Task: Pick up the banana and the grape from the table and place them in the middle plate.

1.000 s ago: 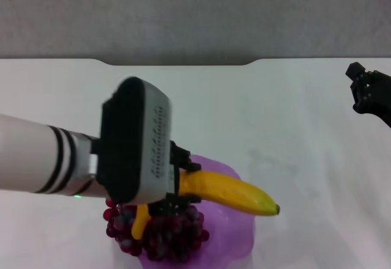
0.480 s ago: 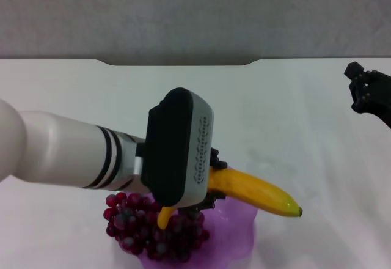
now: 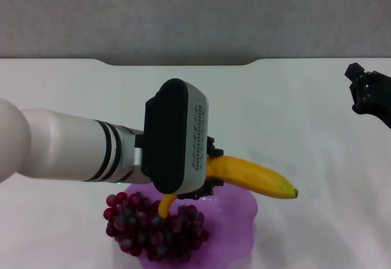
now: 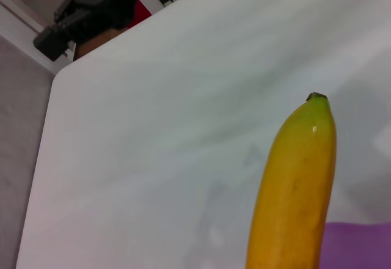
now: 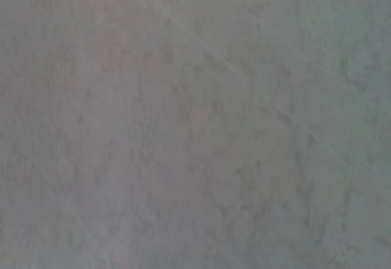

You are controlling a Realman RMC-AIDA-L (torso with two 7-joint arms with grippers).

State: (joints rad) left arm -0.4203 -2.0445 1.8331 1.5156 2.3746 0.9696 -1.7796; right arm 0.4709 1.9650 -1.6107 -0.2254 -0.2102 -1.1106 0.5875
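This looks like a lab or robot test bench, not a home. A bare white table (image 3: 293, 110) fills the head view, smooth and plain, its far edge cut with a shallow notch, and right behind that edge stands a flat grey wall (image 3: 195, 12) with no decoration. In the left wrist view, past the table's far corner, dark equipment (image 4: 101, 0) sits with something red (image 4: 139, 13) beside it; what it is cannot be told.

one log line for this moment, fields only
left tool: shut on banana, held over plate | grape: in plate | right tool: parked far right above table
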